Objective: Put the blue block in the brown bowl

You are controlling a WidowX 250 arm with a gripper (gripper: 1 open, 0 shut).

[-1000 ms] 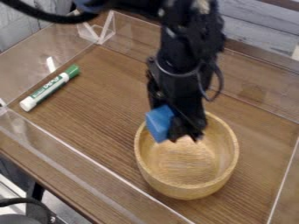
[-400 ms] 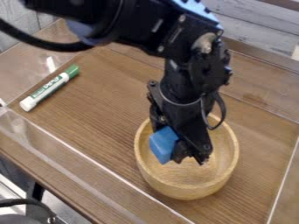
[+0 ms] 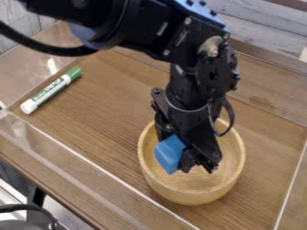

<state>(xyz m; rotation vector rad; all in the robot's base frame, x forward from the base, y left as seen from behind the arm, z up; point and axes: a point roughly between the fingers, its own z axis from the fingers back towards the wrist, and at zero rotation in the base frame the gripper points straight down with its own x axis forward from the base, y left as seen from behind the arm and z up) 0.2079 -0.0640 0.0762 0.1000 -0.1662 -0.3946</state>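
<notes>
Worktop [image 3: 108, 108] first: brown wood-grain surface, fills most of the view, with clear low acrylic walls [image 3: 72, 148] around its edges. Black robot arm [image 3: 144, 31] comes in from top left, bulky, with a blue patch on its upper part, and bends down over the right half of the worktop. Wrist points almost straight down into the bowl.

Brown bowl [image 3: 222, 184]: large, round, light wood with visible grain and thick rim, sits right of centre toward the near edge. Arm's lower end covers part of the far rim and the interior.

Gripper [image 3: 186, 154]: black, its tip is inside the bowl's opening, below rim level as seen from here. Fingers [image 3: 204, 157] closed tight on the blue block, jaws pinching it from the sides; one dark finger shows just right of the block, the other is mostly hidden behind it.

Green-and-white marker [image 3: 50, 88]: lies flat on the worktop at far left, angled diagonally, well apart from the bowl and arm, near the left wall.

Blue block [image 3: 171, 152]: small, bright blue, rounded edges, tilted slightly, held in the fingers over the left part of the bowl's interior. Cannot tell if its underside touches the bowl's floor.
</notes>
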